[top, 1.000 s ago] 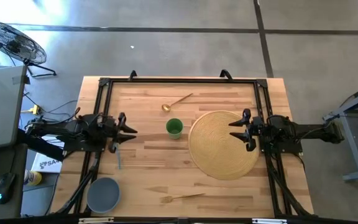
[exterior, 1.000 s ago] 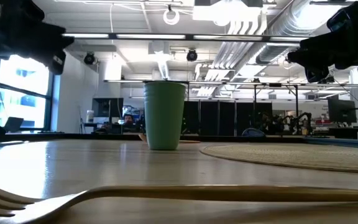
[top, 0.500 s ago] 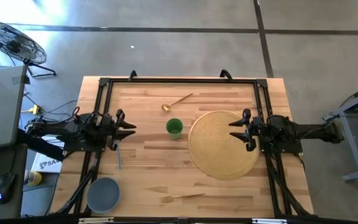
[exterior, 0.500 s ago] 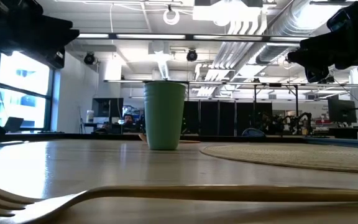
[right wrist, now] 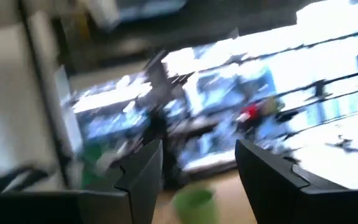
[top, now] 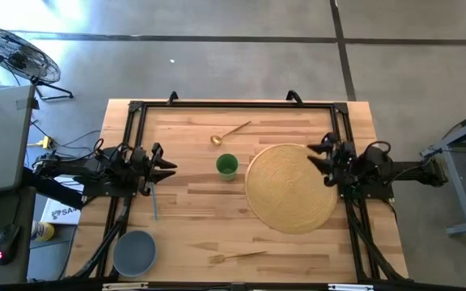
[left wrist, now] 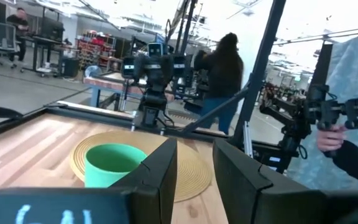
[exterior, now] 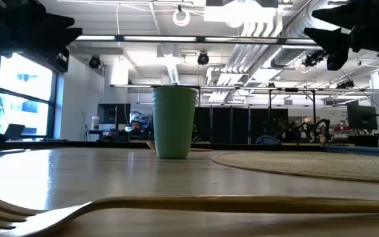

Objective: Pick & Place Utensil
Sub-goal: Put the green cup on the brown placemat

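Note:
A gold spoon (top: 230,132) lies flat near the table's far edge. A gold fork (top: 237,256) lies by the near edge and fills the foreground of the low view (exterior: 176,207). A blue utensil (top: 154,204) lies on the left side. A green cup (top: 226,166) stands upright at mid-table, beside a round woven mat (top: 291,187). My left gripper (top: 168,167) hovers open left of the cup (left wrist: 114,163), above the blue utensil's far end. My right gripper (top: 320,155) is open above the mat's right rim; its wrist view (right wrist: 194,180) is blurred.
A grey bowl (top: 134,252) sits at the near left corner. A black frame (top: 233,105) runs along the table's far and side edges. Bare wood lies between the cup and the fork. People stand in the room beyond the table (left wrist: 222,68).
My right gripper has risen, swung toward the table's far edge and drawn back a little toward the right edge, turning as it went. My left gripper has risen slightly, staying above the blue utensil. No object has moved.

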{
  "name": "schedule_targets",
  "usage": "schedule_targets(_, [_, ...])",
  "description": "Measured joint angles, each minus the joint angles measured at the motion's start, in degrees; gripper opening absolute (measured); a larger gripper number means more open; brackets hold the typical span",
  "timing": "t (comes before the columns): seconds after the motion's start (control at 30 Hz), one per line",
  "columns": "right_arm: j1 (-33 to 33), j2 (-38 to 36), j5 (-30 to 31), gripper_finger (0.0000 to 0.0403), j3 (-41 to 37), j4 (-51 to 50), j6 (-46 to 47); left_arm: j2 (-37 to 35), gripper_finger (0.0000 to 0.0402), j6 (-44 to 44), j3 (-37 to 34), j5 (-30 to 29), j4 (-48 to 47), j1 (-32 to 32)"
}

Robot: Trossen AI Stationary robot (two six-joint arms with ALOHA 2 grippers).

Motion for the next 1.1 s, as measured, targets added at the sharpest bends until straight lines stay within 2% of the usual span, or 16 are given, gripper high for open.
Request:
schedule_targets(0.17, [0.0, 3.2, 8.9, 0.0197, 0.0, 4.3, 2.7, 0.0, 0.0101, 0.0, 0.0, 0.0, 1.3, 0.0])
schedule_targets(0.23, [0.0, 6.1, 10.3, 0.0197, 0.0, 7.8, 2.5, 0.0, 0.0101, 1.2, 0.0, 0.0, 1.7, 0.0])
schedule_targets(0.47, [0.0, 18.1, 6.3, 0.0197, 3.7, 13.2, -0.9, 0.0, 0.0101, 5.5, 0.0, -3.6, 1.9, 0.0])
schedule_targets(0.6, [0.0, 24.9, 6.0, 0.0197, 6.9, 12.4, -0.8, 0.0, 0.0101, 7.0, 0.0, -6.6, 2.6, 0.0])
schedule_targets(0.77, [0.2, 33.5, 4.5, 0.0197, 9.6, 12.3, -0.8, 0.0, 0.0101, 7.1, 0.0, -7.6, 3.0, 0.0])
schedule_targets(0.97, [3.3, 44.9, 1.8, 0.0197, 13.8, 12.8, -1.0, 0.0, 0.0101, 8.4, 0.0, -9.1, 2.9, 0.0])
schedule_targets(1.1, [5.5, 52.6, 3.8, 0.0197, 17.8, 12.6, -2.8, 0.0, 0.0101, 9.1, 0.0, -9.9, 2.9, 0.0])
